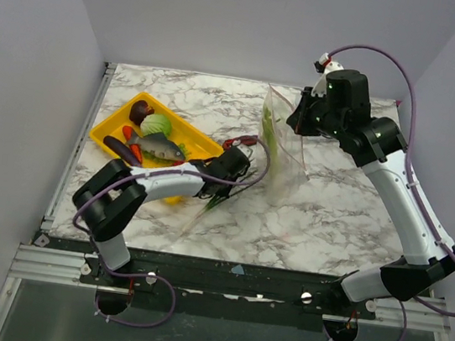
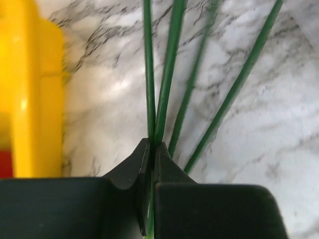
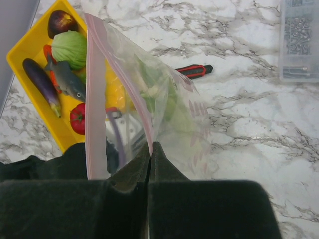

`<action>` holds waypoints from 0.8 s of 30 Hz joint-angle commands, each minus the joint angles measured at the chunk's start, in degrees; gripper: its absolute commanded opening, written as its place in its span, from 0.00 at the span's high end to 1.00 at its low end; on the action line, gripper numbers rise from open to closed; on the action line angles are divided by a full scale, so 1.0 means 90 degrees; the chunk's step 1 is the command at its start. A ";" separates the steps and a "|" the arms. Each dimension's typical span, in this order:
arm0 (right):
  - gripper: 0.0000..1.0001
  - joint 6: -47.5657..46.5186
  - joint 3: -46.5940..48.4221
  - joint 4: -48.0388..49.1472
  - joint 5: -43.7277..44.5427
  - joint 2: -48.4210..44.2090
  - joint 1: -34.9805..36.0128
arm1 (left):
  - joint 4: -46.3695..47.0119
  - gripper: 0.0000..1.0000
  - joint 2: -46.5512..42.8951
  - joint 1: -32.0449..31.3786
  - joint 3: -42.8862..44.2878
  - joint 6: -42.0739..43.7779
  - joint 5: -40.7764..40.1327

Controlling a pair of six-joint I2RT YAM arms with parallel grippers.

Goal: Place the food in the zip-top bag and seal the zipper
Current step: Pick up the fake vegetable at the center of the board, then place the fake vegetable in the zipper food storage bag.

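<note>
From the top external view, the yellow tray (image 1: 108,127) lay at the left side of the marble table (image 1: 331,219), close to the left edge, with the grey fish (image 1: 159,147), the eggplant (image 1: 118,149) and a green cabbage (image 1: 157,124) in it. The left gripper (image 1: 222,194) was low, just beside the near-right corner of the tray, pinching green stalks (image 1: 217,199) that lay close to the table and ran toward the near side. The right gripper (image 1: 301,113) held the zip-top bag (image 1: 282,144) up above the far middle of the table. The bag hung downward from it, with pale green food inside. The right half of the table around the bag was bare marble except for a clear compartment box.

In the left wrist view, the left gripper (image 2: 152,149) had its fingers pressed together on the green stalks (image 2: 167,74). Their long axis ran straight away from the fingers, spreading a little like a fan over the marble. The tray's wall (image 2: 35,94) stood just to the left.

In the right wrist view, the right gripper (image 3: 150,152) was closed on the mouth edge of the bag (image 3: 164,109). The pinkish zipper (image 3: 122,74) ran up and away from the fingers, and the mouth was open. Below it were the tomato (image 3: 78,118), a red-handled tool (image 3: 195,71) and a clear compartment box (image 3: 300,40) at the far right edge.
</note>
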 commanded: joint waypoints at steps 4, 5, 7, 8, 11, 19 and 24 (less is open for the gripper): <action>1.00 0.0123 -0.0173 0.0212 0.0248 -0.0226 0.0049 | -0.0615 1.00 -0.2844 -0.0012 -0.0712 -0.0107 0.0423; 1.00 0.0128 -0.0159 0.0216 0.0236 -0.0229 0.0051 | -0.0596 1.00 -0.3291 -0.0011 -0.0748 -0.0101 0.0576; 1.00 0.0126 -0.0145 0.0213 0.0218 -0.0210 0.0043 | -0.0530 1.00 -0.4032 0.0009 -0.0781 -0.0184 0.0720; 1.00 0.0128 -0.0143 0.0214 0.0217 -0.0206 0.0048 | -0.0492 1.00 -0.4328 0.0035 -0.0761 -0.0203 0.0822; 1.00 0.0115 -0.0115 0.0198 0.0200 -0.0184 0.0051 | -0.0389 1.00 -0.5191 0.0166 -0.0638 -0.0148 0.0959; 1.00 0.0151 -0.0152 0.0226 0.0128 -0.0219 0.0049 | 0.1066 1.00 -0.6446 0.0454 -0.0115 0.0075 0.1209; 1.00 0.0246 -0.0161 0.0359 -0.0037 -0.0177 0.0049 | 0.3898 1.00 -0.6351 0.0461 -0.0283 -0.0341 0.2337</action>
